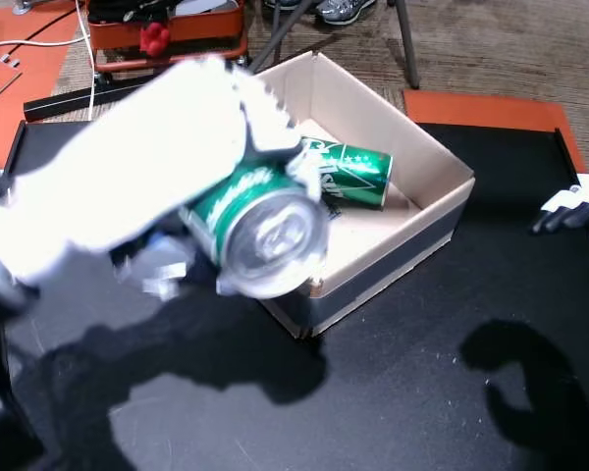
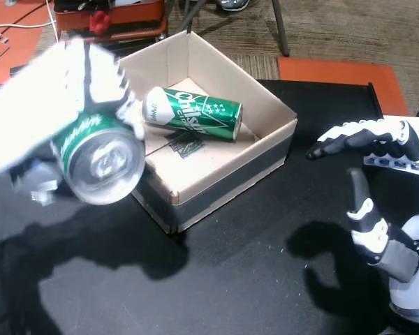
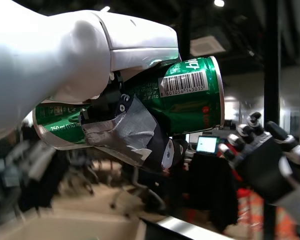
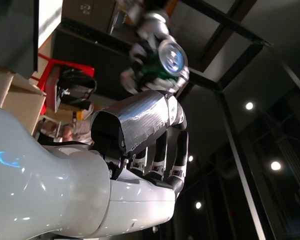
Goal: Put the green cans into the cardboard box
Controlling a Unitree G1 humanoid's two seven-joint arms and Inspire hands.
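My left hand (image 1: 157,147) (image 2: 63,84) is shut on a green can (image 1: 255,221) (image 2: 98,157), carried on its side above the near left edge of the cardboard box (image 1: 412,128) (image 2: 265,105). In the left wrist view the same can (image 3: 185,95) lies across the palm, barcode showing. A second green can (image 1: 348,175) (image 2: 195,112) lies on its side inside the box. My right hand (image 2: 377,143) (image 1: 569,211) hovers open over the black table to the right of the box, holding nothing. In the right wrist view the right hand (image 4: 155,145) has curled fingers, with the left hand and its can (image 4: 165,65) beyond.
The black table (image 1: 402,392) (image 2: 230,279) carries the box. Orange mats (image 1: 491,110) and an orange tool crate (image 1: 167,34) lie on the floor beyond the far edge. Chair legs stand behind the box.
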